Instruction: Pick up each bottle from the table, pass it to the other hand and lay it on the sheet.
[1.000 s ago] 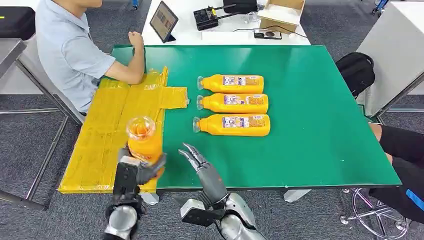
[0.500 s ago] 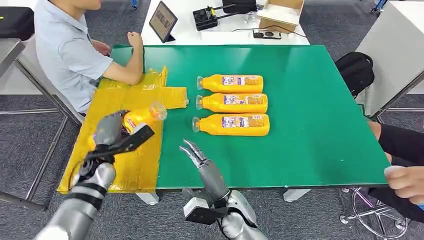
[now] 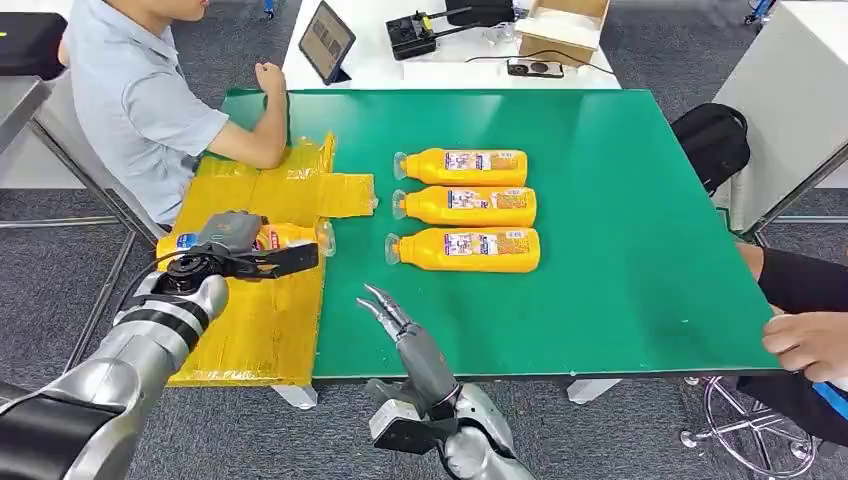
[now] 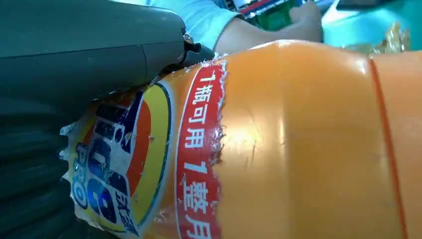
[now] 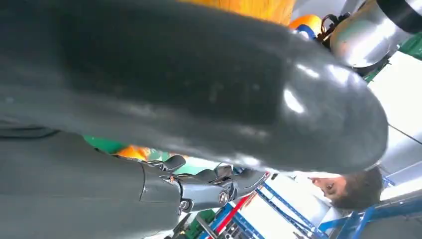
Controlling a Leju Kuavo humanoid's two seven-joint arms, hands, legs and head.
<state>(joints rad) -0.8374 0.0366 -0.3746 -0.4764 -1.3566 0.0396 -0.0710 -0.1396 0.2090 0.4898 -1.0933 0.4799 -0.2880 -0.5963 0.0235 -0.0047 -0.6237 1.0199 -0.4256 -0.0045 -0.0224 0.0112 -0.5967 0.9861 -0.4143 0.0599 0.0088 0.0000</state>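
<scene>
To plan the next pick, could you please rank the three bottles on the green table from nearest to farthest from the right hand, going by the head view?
From the right hand:
1. Near bottle, the row's closest to the robot, just beyond the hand.
2. Middle bottle, behind it.
3. Far bottle, at the row's back, toward the white desk.

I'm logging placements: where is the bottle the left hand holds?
In the head view, the bottle lies sideways in the left hand over the yellow sheet, left of the three bottles on the table.
</scene>
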